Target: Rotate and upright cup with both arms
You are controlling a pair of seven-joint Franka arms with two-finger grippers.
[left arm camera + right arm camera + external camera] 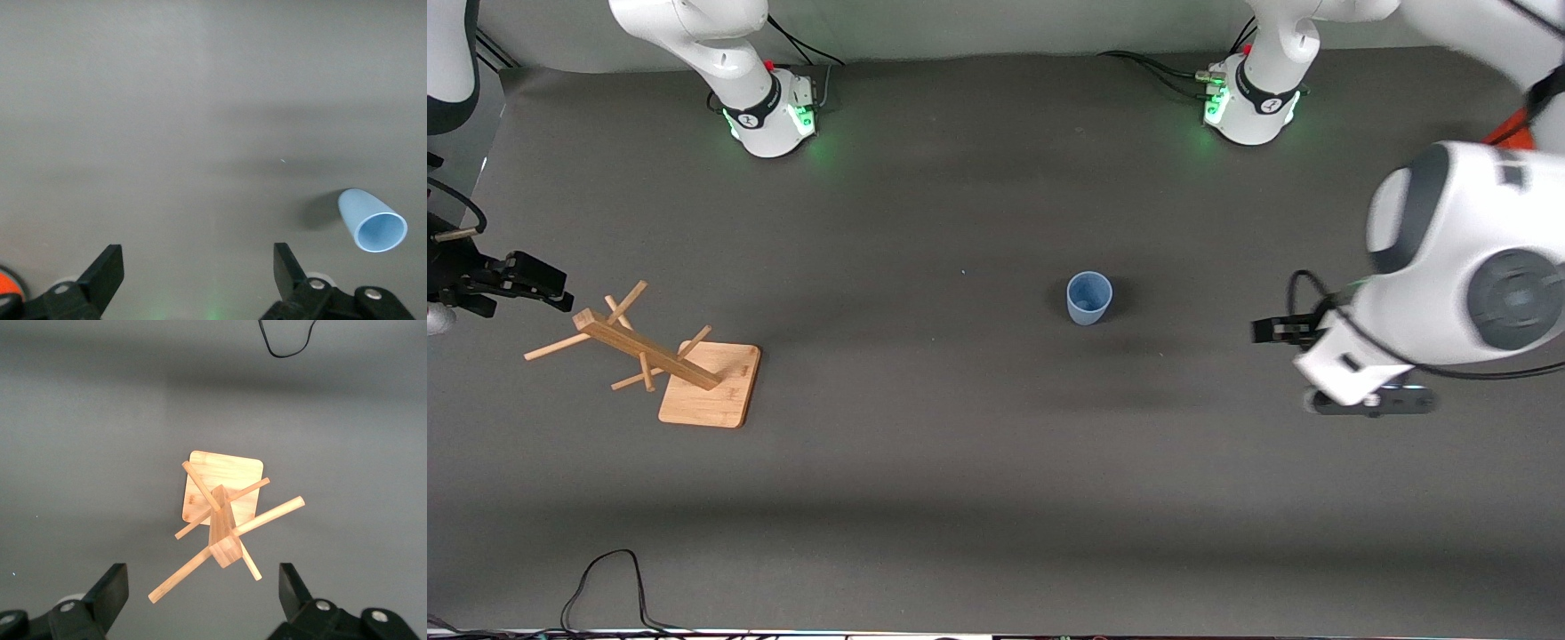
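The pale-blue cup [1089,298] stands upright with its rim up on the dark table, about midway between the two arms' ends. In the left wrist view the cup [371,221] shows its open mouth, off to one side of the fingers. My left gripper [1267,331] hangs open toward the left arm's end of the table, apart from the cup. Only bare table shows between its fingers [197,257]. Above the wooden rack, at the right arm's end, my right gripper [560,293] is open too, and its fingers [202,577] hold nothing.
A wooden peg rack [649,351] on a square base [711,391] stands at the right arm's end; it also shows under the right gripper [223,520]. A black cable [605,578] loops at the table's near edge. An orange object [1512,133] sits by the left arm.
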